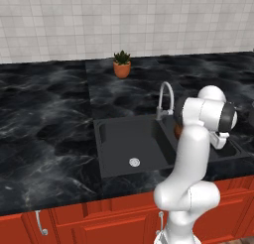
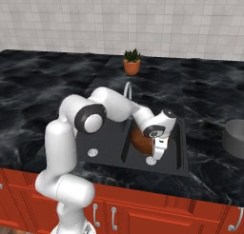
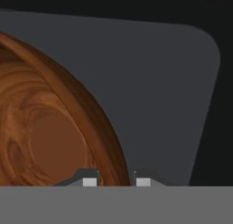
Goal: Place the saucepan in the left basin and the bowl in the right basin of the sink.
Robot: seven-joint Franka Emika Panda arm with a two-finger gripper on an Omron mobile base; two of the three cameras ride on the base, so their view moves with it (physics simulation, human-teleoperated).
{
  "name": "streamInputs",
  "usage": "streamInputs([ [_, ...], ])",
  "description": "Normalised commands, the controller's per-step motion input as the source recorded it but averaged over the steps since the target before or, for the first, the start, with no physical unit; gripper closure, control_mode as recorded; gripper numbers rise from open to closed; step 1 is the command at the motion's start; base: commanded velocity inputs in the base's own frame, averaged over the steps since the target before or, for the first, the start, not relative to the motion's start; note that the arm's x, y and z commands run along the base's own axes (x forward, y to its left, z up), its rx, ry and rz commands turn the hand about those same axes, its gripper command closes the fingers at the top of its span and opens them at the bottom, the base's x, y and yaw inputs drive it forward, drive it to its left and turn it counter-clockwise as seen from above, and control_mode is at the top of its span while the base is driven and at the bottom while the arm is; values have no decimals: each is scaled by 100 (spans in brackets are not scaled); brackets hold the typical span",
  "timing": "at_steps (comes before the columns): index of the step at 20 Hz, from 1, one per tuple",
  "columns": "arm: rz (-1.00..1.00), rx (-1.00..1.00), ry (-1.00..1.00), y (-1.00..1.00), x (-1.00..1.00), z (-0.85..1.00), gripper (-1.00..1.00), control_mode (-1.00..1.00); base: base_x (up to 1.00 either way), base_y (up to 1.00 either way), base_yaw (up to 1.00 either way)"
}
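Reddish-brown wood grain marks the bowl point(image 3: 50, 127), which hangs by its rim in the pincer point(image 3: 116, 181): the hand view shows one fingertip inside the rim and the other outside, closed on the wall. In the right base view the bowl point(image 2: 139, 140) sits low inside the right basin point(image 2: 174, 154), tilted, just beside the divider and near the round silver drain point(image 2: 150, 160). Whether its underside already touches the basin floor cannot be told.

The main risk, as I judge it, lies in the release. The bowl is held at one edge and tipped, so if the fingers part while it is off the floor it could drop, roll on its curved side and settle on edge against the divider or basin wall, or bounce. A thin rim grip may also slip if the arm swings. Lifting out with the inner fingertip still under the rim could drag the bowl up again.

The saucepan point(image 2: 234, 138) stands on the worktop point(image 2: 209, 109) well to the right of the sink point(image 2: 107, 162), partly cut by the frame edge; the left basin point(image 1: 126, 144) holds nothing but its drain.

No brands, labels or writing can be read anywhere.
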Motion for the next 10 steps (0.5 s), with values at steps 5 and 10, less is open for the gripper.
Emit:
streamInputs([
  [5, 0, 1, 0, 0, 26, -27, 100, -100, 0, 0, 0],
  [10, 0, 0, 0, 0, 26, -28, 100, -100, 0, 0, 0],
])
